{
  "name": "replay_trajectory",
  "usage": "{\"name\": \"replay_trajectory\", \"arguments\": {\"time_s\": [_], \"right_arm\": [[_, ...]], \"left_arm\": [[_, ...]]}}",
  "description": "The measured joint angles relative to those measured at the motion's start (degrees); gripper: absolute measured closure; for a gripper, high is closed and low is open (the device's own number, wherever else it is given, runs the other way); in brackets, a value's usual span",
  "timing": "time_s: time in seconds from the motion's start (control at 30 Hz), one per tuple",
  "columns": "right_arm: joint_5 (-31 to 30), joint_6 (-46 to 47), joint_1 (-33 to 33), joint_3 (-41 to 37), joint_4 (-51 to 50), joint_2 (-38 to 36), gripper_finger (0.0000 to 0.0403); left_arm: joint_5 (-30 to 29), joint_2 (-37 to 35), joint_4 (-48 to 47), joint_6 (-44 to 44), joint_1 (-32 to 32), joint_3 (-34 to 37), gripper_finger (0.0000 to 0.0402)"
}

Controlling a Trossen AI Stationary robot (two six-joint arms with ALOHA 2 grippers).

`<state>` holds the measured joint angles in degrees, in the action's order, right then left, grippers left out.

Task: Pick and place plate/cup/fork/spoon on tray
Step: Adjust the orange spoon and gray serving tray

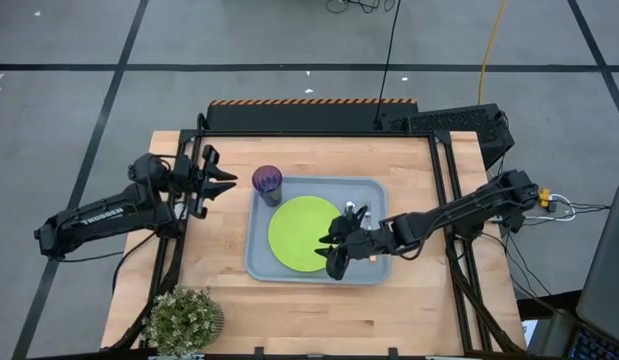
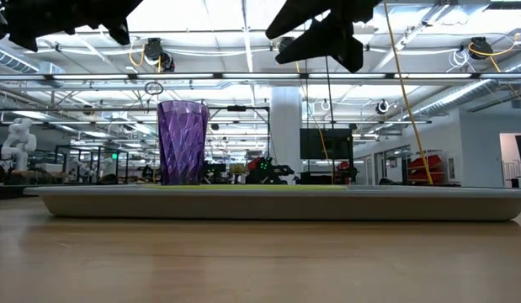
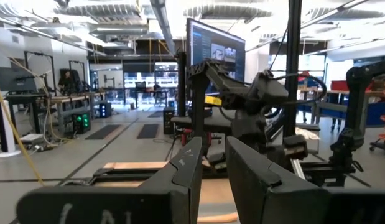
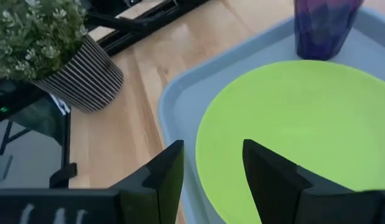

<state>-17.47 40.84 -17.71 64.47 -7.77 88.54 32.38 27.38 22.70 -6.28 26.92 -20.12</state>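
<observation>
The grey-blue tray lies mid-table. The lime-green plate lies flat in it, and the purple cup stands upright in its far left corner. Small silver utensil ends show on the tray right of the plate, partly under my right arm; I cannot tell fork from spoon. My right gripper is open and empty, above the plate's near right part. My left gripper is slightly open and empty, raised left of the cup.
A potted plant in a striped pot stands at the table's near left corner and also shows in the right wrist view. Black frame rails run along the table's sides and far edge. Bare wood lies in front of the tray.
</observation>
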Motion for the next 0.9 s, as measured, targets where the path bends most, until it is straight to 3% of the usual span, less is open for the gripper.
{"name": "replay_trajectory", "arguments": {"time_s": [0.8, 0.9], "right_arm": [[1.1, 3.5, 0.1, 0.2, -4.9, 0.4, 0.0248], [1.1, 3.5, 0.1, 0.2, -4.9, 0.4, 0.0248]], "left_arm": [[-1.0, 0.0, 1.5, -1.8, 0.0, 0.0, 0.0325], [0.6, 0.0, 1.3, -6.8, 0.0, 0.0, 0.0325]]}}
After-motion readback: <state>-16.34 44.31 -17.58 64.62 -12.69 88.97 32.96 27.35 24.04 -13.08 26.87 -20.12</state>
